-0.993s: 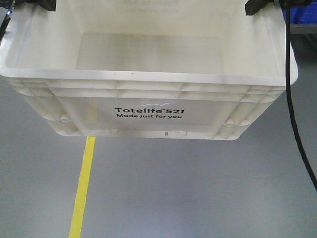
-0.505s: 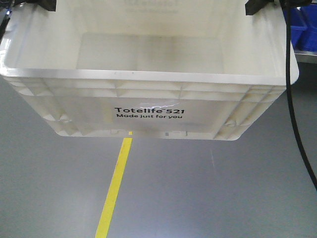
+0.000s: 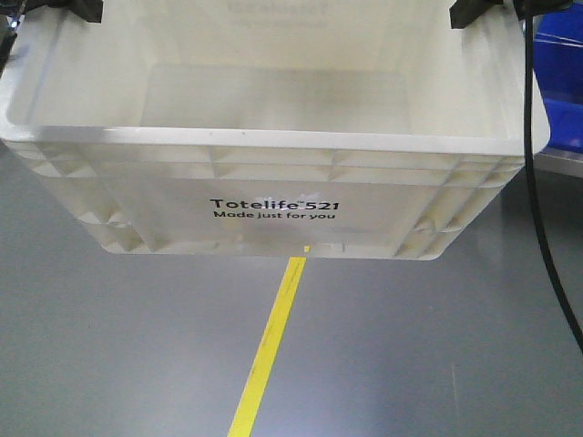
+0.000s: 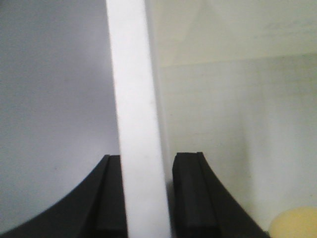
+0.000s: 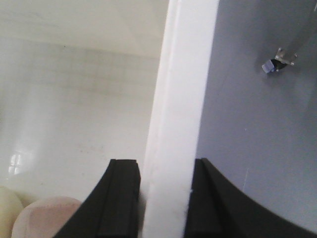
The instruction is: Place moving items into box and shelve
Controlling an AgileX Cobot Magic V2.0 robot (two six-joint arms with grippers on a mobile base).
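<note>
You have the box (image 3: 273, 182) pinched at both short ends. The left gripper (image 4: 146, 193) straddles the left rim, one black finger outside the wall and one inside, both pressed against the white plastic. The right gripper (image 5: 166, 193) grips the right rim the same way. Neither is open wider than the thickness of that rim.

In the front view, the box's bottom edge shows against bare grey floor (image 3: 109, 346), with a yellow line (image 3: 273, 346) running out from under it toward you. On your left the floor is open. On your right a blue bin (image 3: 560, 73) sits just past the box's top corner, and a black cable (image 3: 537, 182) hangs down across that end.

The box is smooth, slightly translucent white plastic with rounded corners, a ribbed band under the lip and black print on the front wall. Inside, at the near end, lie the rounded pieces: a cream-yellow item (image 4: 294, 225) shows at the edge of the left wrist view, and a pinkish-beige item (image 5: 47, 218) lies beside a pale one in the right wrist view, near the inner finger.
</note>
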